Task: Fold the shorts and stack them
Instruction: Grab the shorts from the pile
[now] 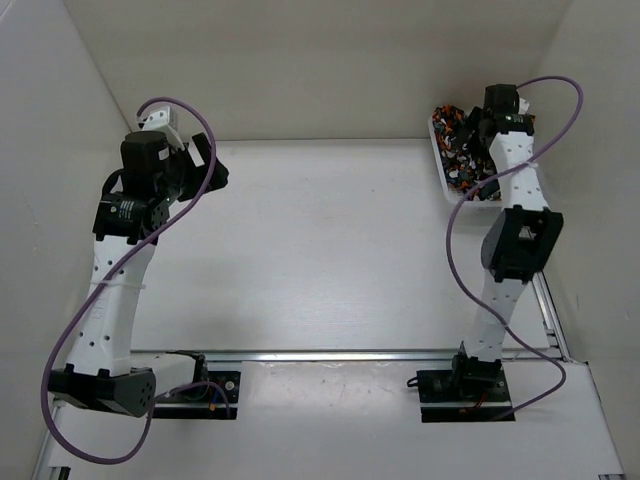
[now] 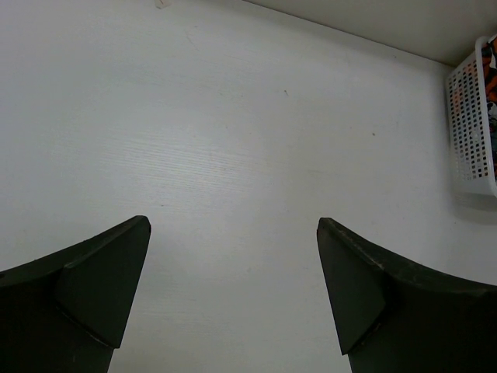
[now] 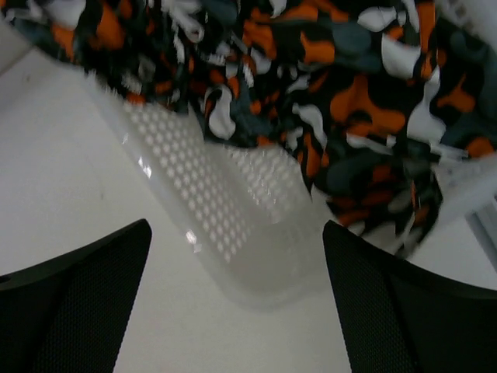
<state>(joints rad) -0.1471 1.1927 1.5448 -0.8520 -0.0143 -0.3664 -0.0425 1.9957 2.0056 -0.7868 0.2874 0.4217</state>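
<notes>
Two arms shown. Left gripper (image 2: pixel 233 225), matte black, spread wide and empty over the smooth white table (image 2: pixel 233 116). Right gripper (image 3: pixel 236 225), equally wide and empty, hangs above the perforated white plastic basket (image 3: pixel 202 186) at the back-right corner, which holds the crumpled orange-black-white camouflage shorts (image 3: pixel 334 78).

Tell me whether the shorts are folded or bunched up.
Bunched up, not folded: the orange, black and white shorts lie crumpled in a heap in the white perforated basket, with no flat, squared edges showing.
</notes>
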